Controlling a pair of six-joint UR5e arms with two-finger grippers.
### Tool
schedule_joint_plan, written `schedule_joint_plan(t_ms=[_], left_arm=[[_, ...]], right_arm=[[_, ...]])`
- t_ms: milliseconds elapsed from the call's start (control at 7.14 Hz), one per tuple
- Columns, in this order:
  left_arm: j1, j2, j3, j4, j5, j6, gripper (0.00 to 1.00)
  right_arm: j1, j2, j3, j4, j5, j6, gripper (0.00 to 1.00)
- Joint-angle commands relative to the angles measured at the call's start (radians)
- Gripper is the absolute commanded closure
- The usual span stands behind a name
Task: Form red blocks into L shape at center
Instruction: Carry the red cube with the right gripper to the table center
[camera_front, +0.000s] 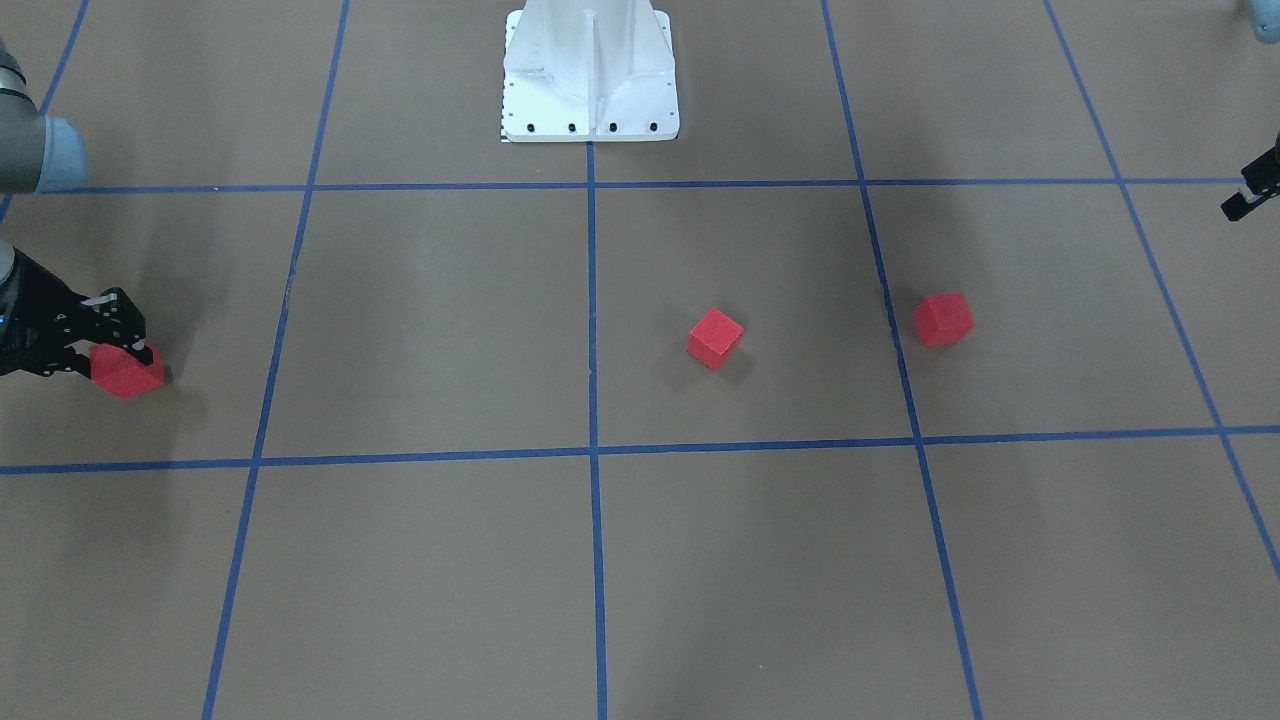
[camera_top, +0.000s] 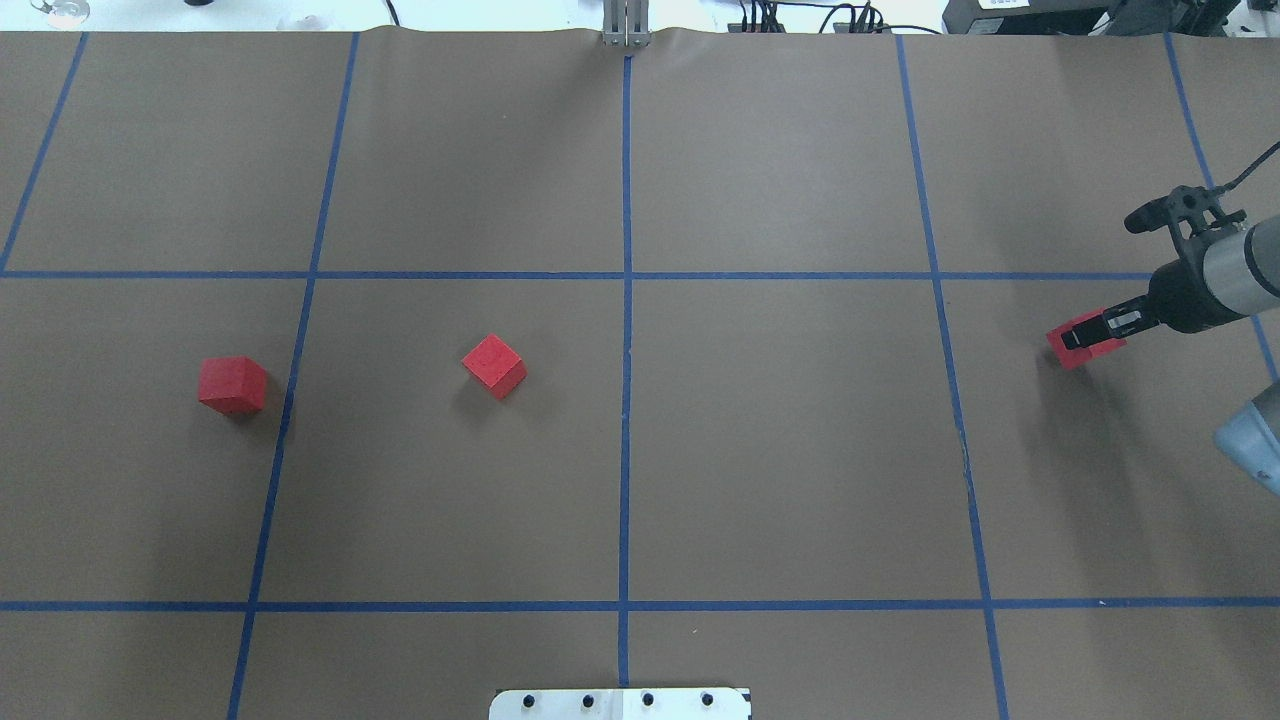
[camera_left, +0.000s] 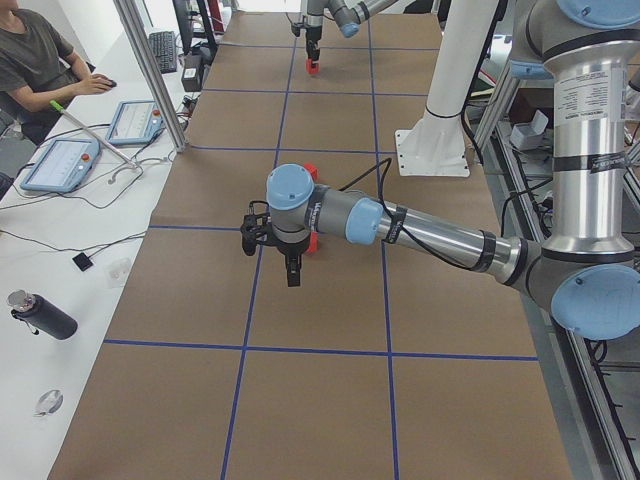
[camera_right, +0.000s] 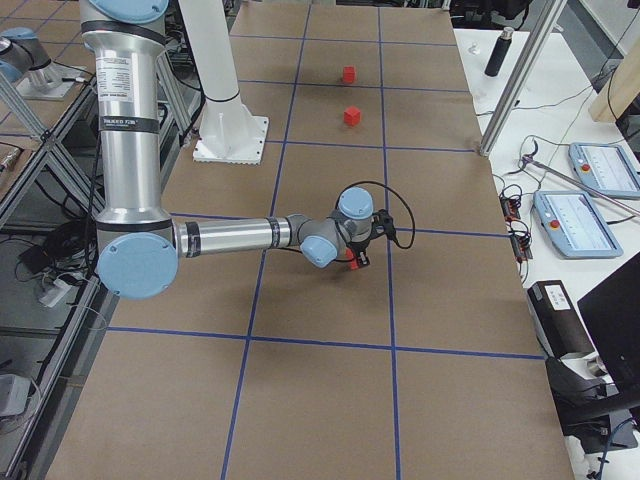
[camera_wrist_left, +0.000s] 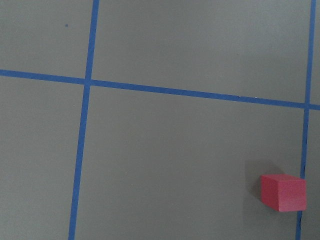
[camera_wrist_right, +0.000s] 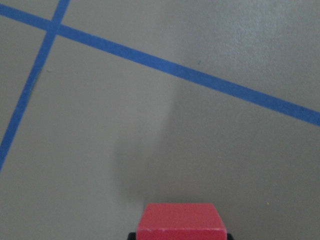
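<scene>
**Status:** early stage. No part of the L shape is in place.

**Item 1.** The right gripper (camera_top: 1092, 332) is clamped on the gripped block (camera_front: 125, 378), with fingers on 2 opposite faces. It is at the robot's far right, well apart from the center line (camera_top: 626, 400). Whether this block rests on the brown surface (camera_top: 780, 450) or hangs just above it cannot be told; its shadow lies close beside it.

**Item 2.** The middle block (camera_top: 494, 365) lies loose on the robot's left half. It is near the center line but not on it, and is turned cornerwise to the grid.

**Item 3.** The outer block (camera_top: 232, 385) lies further to the robot's left, just beside the next blue line (camera_top: 285, 400) (on its outer side). It is well apart from the middle block.

**Item 4.** The left gripper (camera_left: 291, 272) hangs over the robot's left half. Whether its fingers are apart or together cannot be told. Its wrist view shows only the surface and 1 block, and the front view catches only an edge.

**Assessment:** 0 of the 3 red blocks are positioned, and no 2 touch.

Remaining work, in my judgement:
- Carry the gripped block to the center line.
- Bring over the other 2.
- Set all 3 face to face, 2 in a row and the 3rd at a right angle off one end.

The cornerwise middle block will likely need squaring before its faces meet flush.
</scene>
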Motion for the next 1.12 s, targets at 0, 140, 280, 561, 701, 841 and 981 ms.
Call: schedule_joint_plan(t_ms=[0, 140, 280, 561, 701, 841, 981], left_arm=[[0.000, 0.002, 0.005, 0.000, 0.000, 0.003, 0.00], [0.000, 0.002, 0.015, -0.005, 0.000, 0.003, 0.00], [0.003, 0.002, 0.020, -0.010, 0.000, 0.003, 0.00], [0.012, 0.000, 0.029, -0.008, -0.039, 0.009, 0.00], [0.020, 0.000, 0.031, -0.008, -0.090, 0.004, 0.00], [0.022, 0.000, 0.031, -0.008, -0.092, 0.004, 0.00], [0.025, 0.000, 0.029, -0.010, -0.092, 0.004, 0.00]], right_arm=[[-0.085, 0.176, 0.013, -0.033, -0.016, 0.236, 1.00], [-0.157, 0.256, 0.030, -0.079, -0.052, 0.368, 1.00], [-0.238, 0.336, 0.068, -0.179, -0.116, 0.437, 1.00], [-0.361, 0.575, 0.072, -0.466, -0.241, 0.617, 1.00], [-0.447, 0.621, 0.049, -0.472, -0.353, 0.718, 1.00], [-0.460, 0.707, -0.037, -0.473, -0.371, 0.810, 1.00], [-0.492, 0.750, -0.098, -0.470, -0.388, 0.858, 1.00]])
